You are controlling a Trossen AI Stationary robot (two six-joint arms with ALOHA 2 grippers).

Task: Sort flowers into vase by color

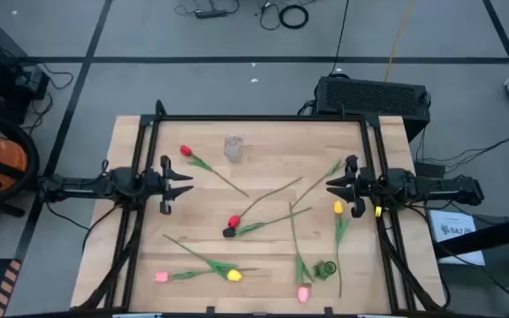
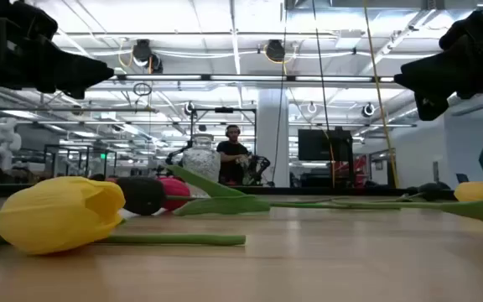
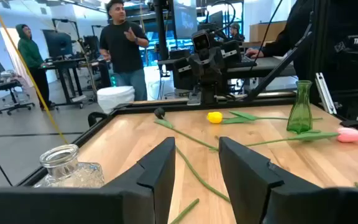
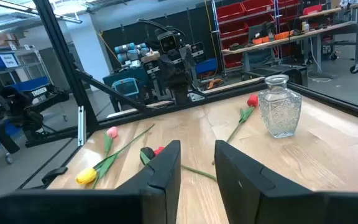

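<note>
Several artificial tulips lie flat on the wooden table: a red one at the far left, a red and a dark one in the middle, a yellow one at the right, and a pink, a yellow and a pink one near the front edge. A clear glass vase stands at the far middle, a green vase at the near right. My left gripper hovers open and empty at the left edge, my right gripper open and empty at the right edge.
A black frame rims the table. In the left wrist view the clear vase stands close beside my fingers and the green vase far across. People stand in the room beyond the table.
</note>
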